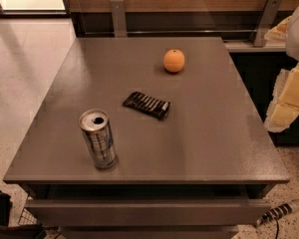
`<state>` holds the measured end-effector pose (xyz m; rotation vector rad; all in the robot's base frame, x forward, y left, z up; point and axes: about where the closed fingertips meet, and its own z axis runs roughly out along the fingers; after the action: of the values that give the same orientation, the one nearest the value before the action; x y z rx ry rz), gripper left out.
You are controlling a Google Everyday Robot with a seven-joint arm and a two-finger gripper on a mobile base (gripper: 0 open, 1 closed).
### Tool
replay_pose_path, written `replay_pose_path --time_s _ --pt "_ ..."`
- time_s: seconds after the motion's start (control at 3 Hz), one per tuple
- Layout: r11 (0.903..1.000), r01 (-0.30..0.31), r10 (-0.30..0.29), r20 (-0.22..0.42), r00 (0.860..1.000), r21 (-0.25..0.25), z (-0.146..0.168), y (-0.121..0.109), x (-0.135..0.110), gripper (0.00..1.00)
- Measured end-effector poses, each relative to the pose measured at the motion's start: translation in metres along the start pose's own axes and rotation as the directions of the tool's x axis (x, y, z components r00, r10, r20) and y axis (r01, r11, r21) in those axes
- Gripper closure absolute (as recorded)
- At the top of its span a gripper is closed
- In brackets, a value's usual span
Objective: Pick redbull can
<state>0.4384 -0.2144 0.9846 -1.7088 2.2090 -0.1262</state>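
The redbull can [98, 139] stands upright on the grey table [199, 143] near its front left corner. It is slim and silver with blue-and-silver sides, and its shiny top shows a dark drinking hole. My gripper [287, 99], cream-coloured, hangs at the right edge of the view, beyond the table's right edge and far from the can. It holds nothing that I can see.
A flat dark snack wrapper [147, 105] lies in the middle of the table. An orange [174, 60] sits further back. A dark cabinet [269, 78] stands to the right, and a wooden wall with metal brackets [117, 16] runs behind.
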Motion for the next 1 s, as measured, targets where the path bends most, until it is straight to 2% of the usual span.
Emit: replay_pose_path --time_s 0.33,0.67,1.0 --pt "1.0 0.0 0.0 0.0 1.0 0.0 0.0 0.0 0.0 0.0" --pt "0.9998 0.001 0.001 0.076 0.997 -0.022 0.003 0.005 -0.009 0.0" --pt "0.9977 0.029 -0.014 0.229 0.973 -0.062 0.02 0.019 -0.027 0.0"
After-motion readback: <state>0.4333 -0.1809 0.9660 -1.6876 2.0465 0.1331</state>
